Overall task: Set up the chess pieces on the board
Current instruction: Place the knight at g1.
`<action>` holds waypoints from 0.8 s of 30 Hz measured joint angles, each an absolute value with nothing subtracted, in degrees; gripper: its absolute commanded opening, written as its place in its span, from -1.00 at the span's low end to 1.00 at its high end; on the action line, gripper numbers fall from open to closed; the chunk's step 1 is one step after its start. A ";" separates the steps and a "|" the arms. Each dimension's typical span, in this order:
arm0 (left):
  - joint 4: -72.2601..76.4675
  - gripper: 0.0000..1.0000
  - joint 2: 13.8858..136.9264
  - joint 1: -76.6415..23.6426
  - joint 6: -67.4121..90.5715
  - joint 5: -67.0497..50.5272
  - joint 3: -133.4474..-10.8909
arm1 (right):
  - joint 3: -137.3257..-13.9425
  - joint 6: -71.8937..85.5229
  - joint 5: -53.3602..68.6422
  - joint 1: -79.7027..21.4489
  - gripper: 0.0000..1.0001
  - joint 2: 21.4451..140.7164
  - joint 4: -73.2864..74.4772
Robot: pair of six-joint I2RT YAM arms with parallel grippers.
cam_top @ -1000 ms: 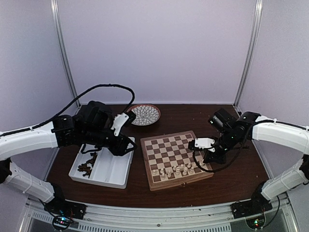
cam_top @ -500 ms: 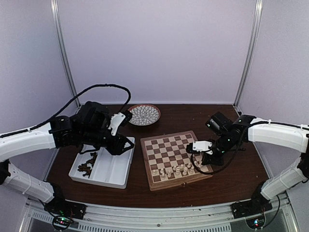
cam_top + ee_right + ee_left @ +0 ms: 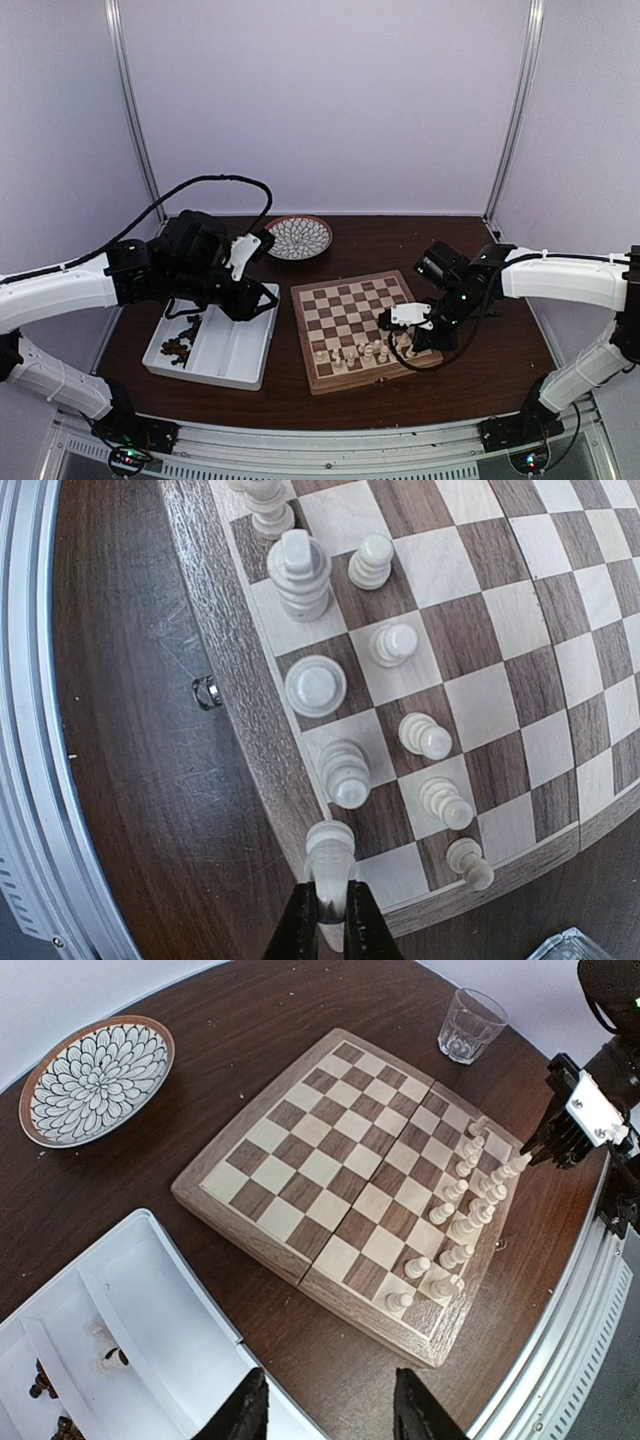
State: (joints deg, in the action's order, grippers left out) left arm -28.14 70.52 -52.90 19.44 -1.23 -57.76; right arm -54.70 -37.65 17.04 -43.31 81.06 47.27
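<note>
Wooden board (image 3: 362,330) lies flat at the centre of the dark table (image 3: 480,385), with its checks skewed slightly to the table edge.

Cream-white pieces (image 3: 362,352) stand upright in two uneven rows along the board's 6 o'clock edge. The other ranks carry nothing.

Right gripper (image 3: 328,912) is at the board's 4 o'clock corner. Its fingers are pressed onto the stem of one cream piece (image 3: 330,852), which is held upright over the corner squares just inside the rim. Whether its base touches the board cannot be told.

Left gripper (image 3: 325,1415) hangs over the white tray (image 3: 235,345), which sits at 9 o'clock from the board. Its two fingers are spread with nothing between them.

Dark brown pieces (image 3: 178,347) lie in a loose heap in the tray's left compartment. The left wrist view shows two more small pieces (image 3: 105,1355) lying in the tray.

Patterned plate (image 3: 298,238) rests at 11 o'clock from the board, well apart from it.

Clear glass (image 3: 470,1024) stands on the table just off a far board corner, seen from the left wrist.
</note>
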 measured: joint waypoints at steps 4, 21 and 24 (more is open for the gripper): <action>-28.16 -0.14 70.50 -52.86 19.46 -1.26 -57.76 | -54.72 -37.65 16.58 -43.53 -0.84 81.87 46.89; -28.10 -0.15 69.95 -52.86 20.12 0.23 -56.58 | -54.74 -37.28 12.97 -43.75 -0.79 84.27 45.41; -28.05 -0.15 69.95 -52.84 20.14 0.21 -56.58 | -54.76 -37.15 12.82 -43.75 -0.77 84.36 45.30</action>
